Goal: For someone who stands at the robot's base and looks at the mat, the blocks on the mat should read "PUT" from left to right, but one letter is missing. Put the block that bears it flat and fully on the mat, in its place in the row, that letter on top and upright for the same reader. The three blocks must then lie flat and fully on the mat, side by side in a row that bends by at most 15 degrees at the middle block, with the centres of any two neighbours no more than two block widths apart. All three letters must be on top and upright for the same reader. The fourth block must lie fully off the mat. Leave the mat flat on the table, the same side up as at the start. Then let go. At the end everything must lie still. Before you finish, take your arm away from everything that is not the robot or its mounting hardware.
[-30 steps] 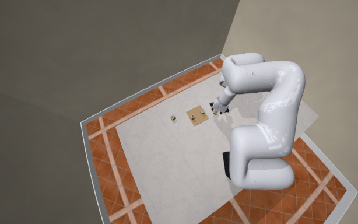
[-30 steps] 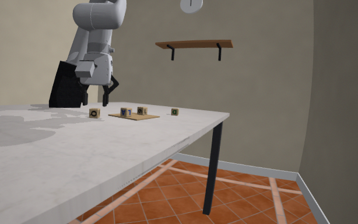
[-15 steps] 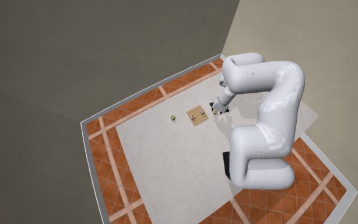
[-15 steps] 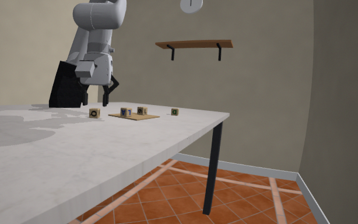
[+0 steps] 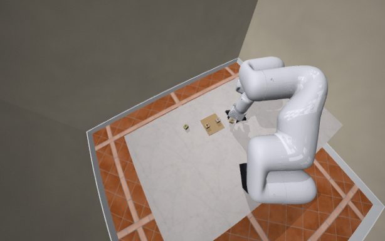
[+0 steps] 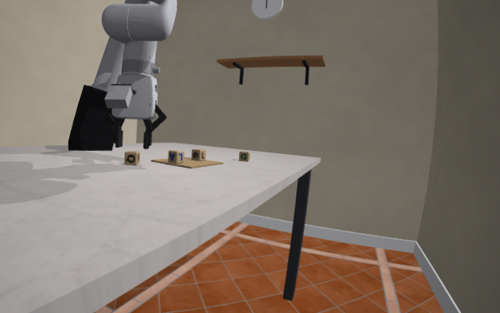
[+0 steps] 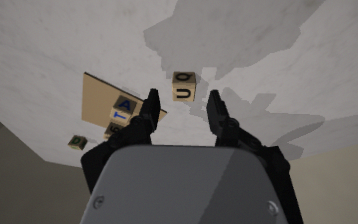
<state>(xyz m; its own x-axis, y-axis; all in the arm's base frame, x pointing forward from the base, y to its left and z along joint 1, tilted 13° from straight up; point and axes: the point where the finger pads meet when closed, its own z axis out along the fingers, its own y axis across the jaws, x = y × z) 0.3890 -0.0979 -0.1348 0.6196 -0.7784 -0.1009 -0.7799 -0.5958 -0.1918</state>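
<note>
A wooden block [image 5: 231, 120] [image 6: 132, 157] [image 7: 183, 86] showing a black U and a black O lies on the table just off the tan mat [image 5: 214, 129] [image 6: 205, 164] [image 7: 97, 95]. My gripper [image 5: 237, 118] [image 6: 133, 143] [image 7: 183, 98] is open and empty; it hangs just over this block, which shows between and beyond the fingertips in the wrist view. Two blocks stand on the mat: one [image 5: 217, 120] [image 6: 176, 156] [image 7: 123, 107] shows a blue A and T, and the other [image 5: 207, 125] [image 6: 199, 154] [image 7: 112, 130] is partly hidden by a finger in the wrist view.
A fourth block with a green D [image 5: 185, 127] [image 6: 244, 156] [image 7: 76, 142] lies on the white table [image 5: 175, 176] [image 6: 163, 204] beyond the mat, near the far edge. The arm's base stands at the opposite table side. A wall shelf [image 6: 270, 61] hangs well above.
</note>
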